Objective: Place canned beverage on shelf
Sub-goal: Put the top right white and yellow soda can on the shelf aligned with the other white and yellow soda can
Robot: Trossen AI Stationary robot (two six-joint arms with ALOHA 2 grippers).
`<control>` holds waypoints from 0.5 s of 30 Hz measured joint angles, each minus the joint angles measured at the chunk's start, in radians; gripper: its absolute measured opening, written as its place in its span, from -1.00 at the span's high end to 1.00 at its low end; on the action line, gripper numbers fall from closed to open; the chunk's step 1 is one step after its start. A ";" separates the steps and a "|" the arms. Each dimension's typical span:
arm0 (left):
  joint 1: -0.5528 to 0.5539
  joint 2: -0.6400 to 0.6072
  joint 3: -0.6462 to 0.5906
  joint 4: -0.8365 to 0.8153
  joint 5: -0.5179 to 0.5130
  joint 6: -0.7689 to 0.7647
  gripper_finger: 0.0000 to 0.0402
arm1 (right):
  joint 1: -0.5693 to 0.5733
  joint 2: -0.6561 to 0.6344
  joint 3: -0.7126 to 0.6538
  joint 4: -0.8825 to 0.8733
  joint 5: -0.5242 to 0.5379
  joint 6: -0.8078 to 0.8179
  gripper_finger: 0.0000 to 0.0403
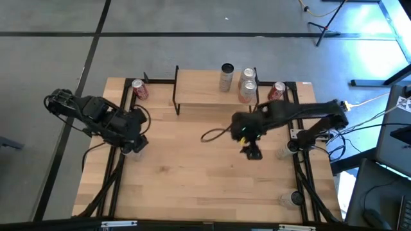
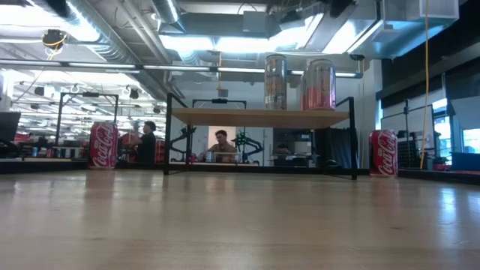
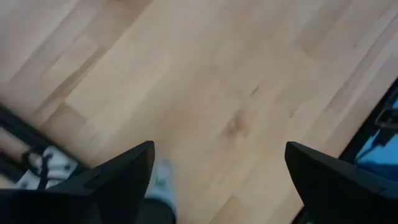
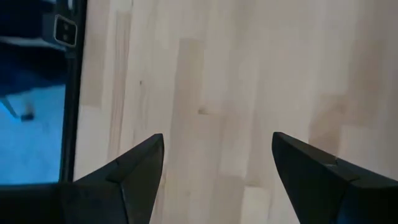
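Note:
The shelf (image 1: 205, 90) (image 2: 259, 116) stands at the table's far middle on thin black legs. On its right part stand a silver can (image 1: 226, 77) (image 2: 275, 73) and two pink-labelled cans (image 1: 248, 77) (image 1: 247, 92). A red can (image 1: 139, 89) (image 2: 103, 145) stands upright on the table left of the shelf, and another red can (image 1: 276, 91) (image 2: 383, 153) stands right of it. My left gripper (image 1: 135, 145) (image 3: 219, 149) hangs open over the table's left part, holding nothing. My right gripper (image 1: 252, 153) (image 4: 217, 137) hangs open over bare wood in front of the shelf's right end.
Black frame rails run along the table's left side (image 1: 119, 167) and right side (image 1: 302, 173). A dark cable loop (image 1: 212, 135) hangs by the right arm. Two pale cans with black tops stand at the right edge. Seated people (image 2: 220, 146) show far behind the table.

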 joint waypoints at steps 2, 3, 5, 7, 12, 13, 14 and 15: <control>0.013 0.005 0.000 0.046 -0.009 0.032 -0.78 | -0.019 -0.062 0.000 -0.023 0.022 0.031 -0.41; 0.018 0.006 0.000 0.076 -0.016 0.056 -0.78 | -0.026 -0.093 0.000 -0.034 0.050 0.052 -0.41; 0.024 0.012 0.000 0.136 -0.032 0.107 -0.78 | -0.033 -0.158 0.001 -0.051 0.119 0.098 -0.41; 0.032 0.023 0.000 0.178 -0.037 0.141 -0.78 | -0.032 -0.215 0.001 -0.077 0.209 0.147 -0.41; 0.049 0.048 0.000 0.279 -0.031 0.211 -0.78 | -0.030 -0.314 0.001 -0.129 0.279 0.325 -0.41; 0.049 0.055 0.000 0.302 -0.031 0.224 -0.78 | -0.030 -0.328 0.001 -0.142 0.266 0.370 -0.41; 0.049 0.061 0.000 0.324 -0.028 0.240 -0.78 | -0.030 -0.340 0.001 -0.158 0.246 0.413 -0.41; 0.049 0.067 0.000 0.346 -0.027 0.258 -0.78 | -0.030 -0.349 0.001 -0.175 0.221 0.444 -0.41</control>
